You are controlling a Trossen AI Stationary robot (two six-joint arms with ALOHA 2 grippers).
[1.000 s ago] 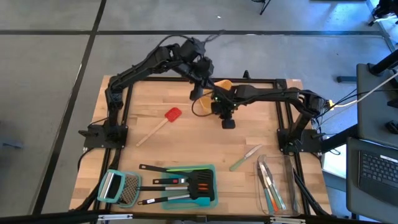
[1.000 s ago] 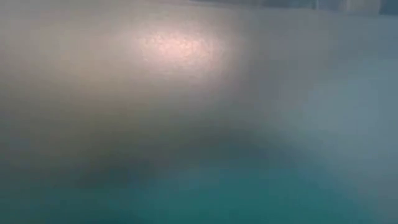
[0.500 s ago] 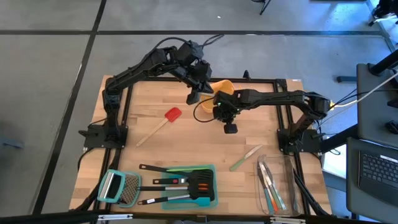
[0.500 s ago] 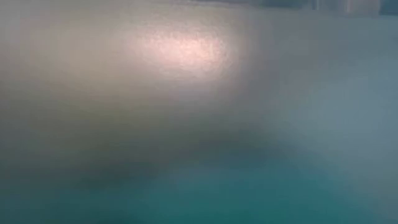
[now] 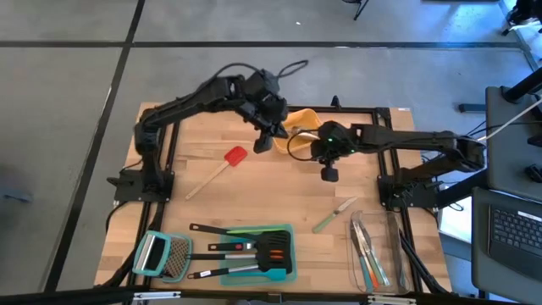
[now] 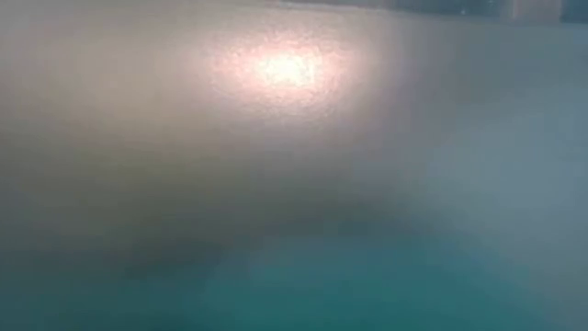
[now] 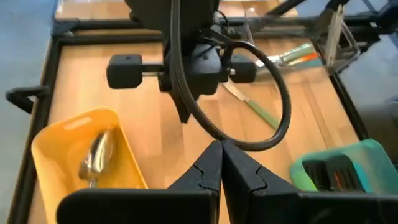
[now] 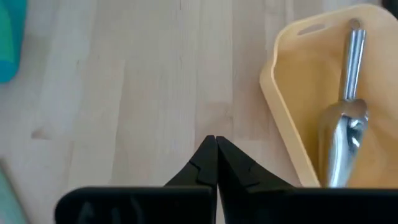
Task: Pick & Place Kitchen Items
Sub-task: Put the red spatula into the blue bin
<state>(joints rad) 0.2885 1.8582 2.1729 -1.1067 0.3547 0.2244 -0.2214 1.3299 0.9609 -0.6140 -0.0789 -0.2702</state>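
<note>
Both arms hang over the desk [image 5: 254,195] by the orange container [image 8: 298,93], left gripper [image 7: 219,163] and right gripper [image 8: 216,158] each shut, empty; silver scoop [image 8: 342,134] lies inside it

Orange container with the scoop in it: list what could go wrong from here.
1. Both arms crowd the orange container; the shut left gripper and shut right gripper could collide.
2. Either arm might nudge the container, shifting the silver scoop.
3. The low view is blocked, so no side check.
</note>
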